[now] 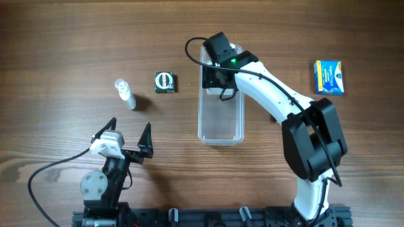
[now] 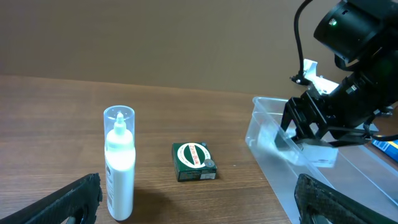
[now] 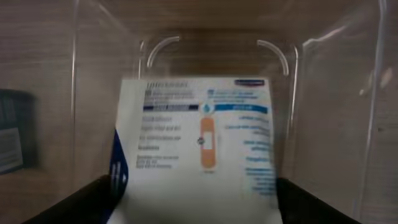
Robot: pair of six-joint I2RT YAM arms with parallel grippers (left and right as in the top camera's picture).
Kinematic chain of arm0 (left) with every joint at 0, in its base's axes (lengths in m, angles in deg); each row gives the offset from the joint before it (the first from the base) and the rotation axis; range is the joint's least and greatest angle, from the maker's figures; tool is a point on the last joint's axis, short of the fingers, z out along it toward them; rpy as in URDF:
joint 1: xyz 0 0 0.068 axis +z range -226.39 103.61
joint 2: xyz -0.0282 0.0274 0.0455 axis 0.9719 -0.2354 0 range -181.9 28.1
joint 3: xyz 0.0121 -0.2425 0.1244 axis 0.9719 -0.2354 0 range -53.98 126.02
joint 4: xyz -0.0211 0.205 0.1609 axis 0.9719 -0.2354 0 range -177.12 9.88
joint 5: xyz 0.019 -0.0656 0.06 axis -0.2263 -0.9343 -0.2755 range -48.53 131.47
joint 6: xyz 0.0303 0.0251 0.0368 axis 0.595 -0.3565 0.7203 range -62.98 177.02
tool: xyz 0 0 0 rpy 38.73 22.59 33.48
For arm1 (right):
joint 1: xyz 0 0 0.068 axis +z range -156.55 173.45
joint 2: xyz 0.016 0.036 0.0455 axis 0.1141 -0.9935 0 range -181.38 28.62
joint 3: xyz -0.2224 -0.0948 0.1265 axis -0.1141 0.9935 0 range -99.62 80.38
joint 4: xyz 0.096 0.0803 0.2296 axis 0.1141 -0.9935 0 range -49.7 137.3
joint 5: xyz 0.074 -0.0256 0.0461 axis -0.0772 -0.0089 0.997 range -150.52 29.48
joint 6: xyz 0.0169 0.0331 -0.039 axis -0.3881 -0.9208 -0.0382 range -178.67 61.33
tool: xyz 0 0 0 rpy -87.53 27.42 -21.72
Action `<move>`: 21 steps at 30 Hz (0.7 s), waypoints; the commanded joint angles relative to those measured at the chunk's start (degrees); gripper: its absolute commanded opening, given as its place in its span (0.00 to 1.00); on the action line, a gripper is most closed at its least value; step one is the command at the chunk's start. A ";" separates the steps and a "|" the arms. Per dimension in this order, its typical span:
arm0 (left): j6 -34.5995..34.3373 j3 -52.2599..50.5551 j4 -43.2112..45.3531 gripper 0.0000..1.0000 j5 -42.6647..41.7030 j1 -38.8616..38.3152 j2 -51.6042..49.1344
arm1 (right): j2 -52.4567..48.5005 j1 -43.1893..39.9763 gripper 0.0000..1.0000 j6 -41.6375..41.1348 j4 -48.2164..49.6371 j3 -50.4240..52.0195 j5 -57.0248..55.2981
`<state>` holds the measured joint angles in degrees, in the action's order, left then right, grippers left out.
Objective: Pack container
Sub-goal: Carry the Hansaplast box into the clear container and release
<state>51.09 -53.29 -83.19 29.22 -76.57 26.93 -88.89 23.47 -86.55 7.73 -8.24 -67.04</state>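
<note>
The clear plastic container [image 1: 221,135] lies lengthwise in the middle of the table; it also shows in the left wrist view [image 2: 273,155] and the right wrist view [image 3: 323,93]. My right gripper [image 1: 218,79] reaches into its far end, shut on a white plaster box [image 3: 199,143] with blue print and an orange plaster picture. The box hangs inside the container walls, also seen from the left wrist [image 2: 317,154]. My left gripper [image 1: 129,133] is open and empty near the front left [image 2: 199,208].
A small green box [image 1: 165,82] [image 2: 194,161] lies left of the container. A white bottle with a clear cap [image 1: 125,94] [image 2: 119,168] stands further left. A blue and yellow box [image 1: 329,77] lies at the far right.
</note>
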 commanded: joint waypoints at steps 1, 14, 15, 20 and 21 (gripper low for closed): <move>-0.52 -0.37 -0.17 1.00 0.33 0.46 0.24 | -1.53 0.20 0.84 -0.61 0.79 -0.28 -1.66; -0.52 -0.37 -0.17 1.00 0.33 0.46 0.24 | 2.91 0.13 0.81 5.53 -9.27 -6.80 -1.05; -0.52 -0.37 -0.17 1.00 0.33 0.46 0.24 | 3.08 0.13 0.83 5.68 -10.78 -6.80 -0.96; -0.52 -0.37 -0.17 1.00 0.33 0.46 0.24 | 12.15 -1.22 0.95 7.58 -13.49 -6.80 -1.99; -0.52 -0.37 -0.17 1.00 0.33 0.46 0.24 | 15.91 -3.17 0.99 8.90 -17.03 -6.80 -4.09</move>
<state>51.11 -53.29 -83.17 29.22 -76.57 26.93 -81.68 23.14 -80.37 -5.48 -13.75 -67.28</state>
